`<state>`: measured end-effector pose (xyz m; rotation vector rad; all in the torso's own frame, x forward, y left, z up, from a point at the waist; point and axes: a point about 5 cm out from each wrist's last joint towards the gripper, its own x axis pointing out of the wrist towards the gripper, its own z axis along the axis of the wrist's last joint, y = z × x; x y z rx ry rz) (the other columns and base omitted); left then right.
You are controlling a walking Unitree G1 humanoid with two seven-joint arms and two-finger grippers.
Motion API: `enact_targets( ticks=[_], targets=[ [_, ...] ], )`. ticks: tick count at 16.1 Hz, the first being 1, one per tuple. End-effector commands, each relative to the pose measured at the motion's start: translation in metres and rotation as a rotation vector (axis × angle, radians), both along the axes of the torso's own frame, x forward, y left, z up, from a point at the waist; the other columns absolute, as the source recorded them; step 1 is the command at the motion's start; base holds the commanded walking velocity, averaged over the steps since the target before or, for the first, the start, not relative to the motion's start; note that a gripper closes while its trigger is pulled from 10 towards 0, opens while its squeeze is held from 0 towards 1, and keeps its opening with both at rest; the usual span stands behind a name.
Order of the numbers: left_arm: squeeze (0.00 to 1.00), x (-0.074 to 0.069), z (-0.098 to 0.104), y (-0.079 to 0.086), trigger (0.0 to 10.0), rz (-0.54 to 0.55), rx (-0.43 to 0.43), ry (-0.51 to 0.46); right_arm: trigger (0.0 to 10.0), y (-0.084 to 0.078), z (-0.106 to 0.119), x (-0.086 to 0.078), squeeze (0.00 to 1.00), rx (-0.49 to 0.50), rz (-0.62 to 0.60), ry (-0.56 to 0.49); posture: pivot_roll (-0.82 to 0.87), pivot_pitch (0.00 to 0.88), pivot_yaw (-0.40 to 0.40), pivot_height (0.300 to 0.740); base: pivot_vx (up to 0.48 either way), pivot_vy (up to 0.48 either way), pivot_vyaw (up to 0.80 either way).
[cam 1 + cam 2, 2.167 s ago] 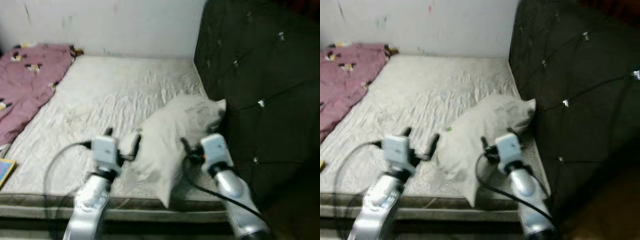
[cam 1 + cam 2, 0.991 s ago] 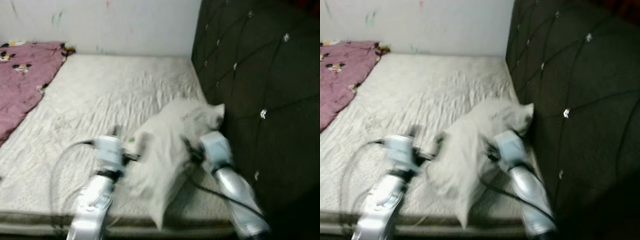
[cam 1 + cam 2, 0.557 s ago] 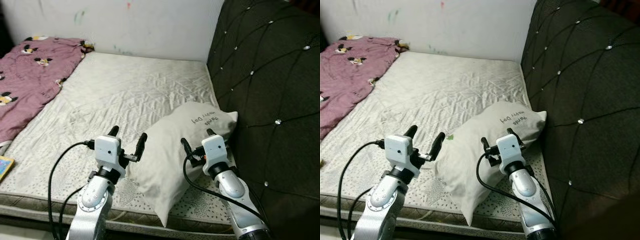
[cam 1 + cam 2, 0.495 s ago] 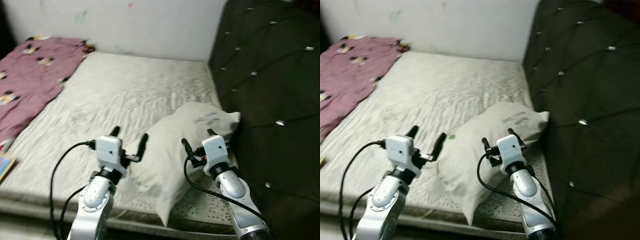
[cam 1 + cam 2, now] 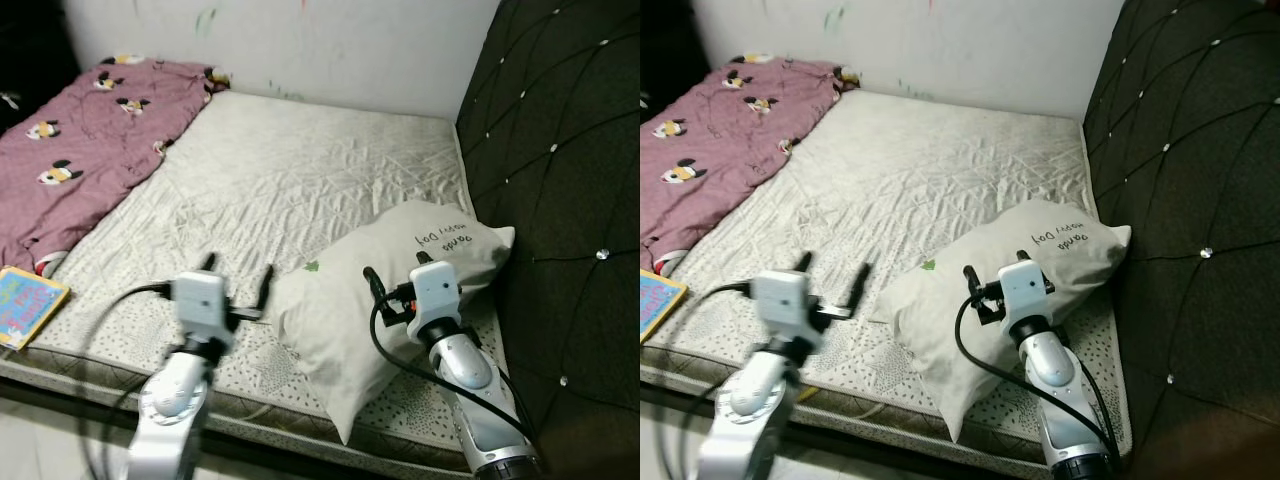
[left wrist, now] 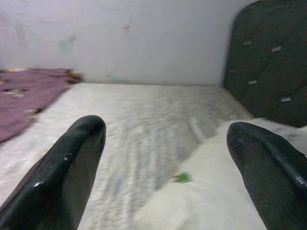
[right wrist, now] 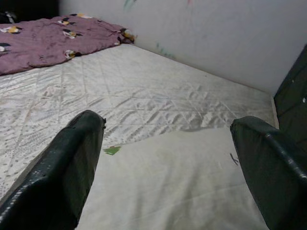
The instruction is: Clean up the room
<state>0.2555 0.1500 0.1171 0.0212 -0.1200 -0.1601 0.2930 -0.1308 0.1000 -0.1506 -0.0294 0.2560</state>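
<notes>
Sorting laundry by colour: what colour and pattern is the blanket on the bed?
The blanket is mauve-pink with small cartoon figures, clearest in the left eye view.

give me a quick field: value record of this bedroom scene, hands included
place: bare mattress beside a dark padded headboard
pillow: white pillow by the headboard, near the mattress front edge
blanket: purple blanket on the far left side
book: colourful book at the left front corner
left hand: left hand open, above the mattress, left of the pillow
right hand: right hand open, over the pillow

Silver arms, white wrist blocks, black cables, black-fingered claws.
</notes>
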Motion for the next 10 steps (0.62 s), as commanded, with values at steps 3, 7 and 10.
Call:
enact_targets(
  ticks=[3, 7, 10],
  targets=[
    [0.00, 0.000, 0.010, 0.022, 10.0, 0.170, 0.051, -0.016, 10.0, -0.005, 0.006, -0.003, 0.00, 0.016, -0.036, 0.000, 0.00, 0.113, -0.039, 0.740, 0.000, 0.000, 0.00],
    [0.00, -0.014, 0.005, 0.034, 10.0, 0.203, 0.024, 0.003, 10.0, -0.006, 0.006, -0.010, 0.00, 0.059, -0.055, 0.010, 0.00, 0.077, -0.026, 0.740, 0.000, 0.000, 0.00],
    [0.00, -0.028, 0.000, 0.043, 10.0, 0.265, -0.016, 0.040, 10.0, -0.018, 0.005, -0.016, 0.00, 0.037, -0.079, 0.010, 0.00, 0.059, -0.025, 0.740, 0.000, 0.000, 0.00]
  ],
)
